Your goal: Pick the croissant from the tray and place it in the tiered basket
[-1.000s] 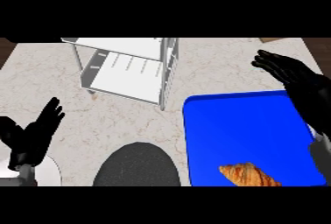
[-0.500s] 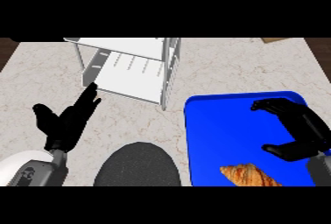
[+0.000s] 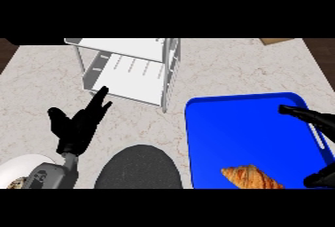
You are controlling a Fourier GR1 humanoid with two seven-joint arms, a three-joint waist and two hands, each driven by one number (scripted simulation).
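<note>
Nothing of the task done yet, by the look of it. Croissant (image 3: pixel 252 176) lies on the blue tray (image 3: pixel 248 128), near the tray's 6 o'clock edge, at about 5 o'clock in the view, and nothing touches it. Right robot hand (image 3: pixel 306 114) shows at the 3 to 4 o'clock edge over the tray's right rim: one part high near the handle slot, another low just at 3 o'clock of the croissant, the two wide apart and holding nothing. The rest of that hand is cut off by the edge. Left robot hand (image 3: pixel 79 124) sits at 8 o'clock over the bare bench (image 3: pixel 39 84), fingers straight and spread, tips aimed toward 1 o'clock at the tiered basket (image 3: pixel 131 66), also empty. Basket stands at 11 o'clock, its shelves white, no croissant on any shelf that shows. Left to do, as I judge it: close on the croissant, lift it, carry it across to 11 o'clock, set it in the basket.
</note>
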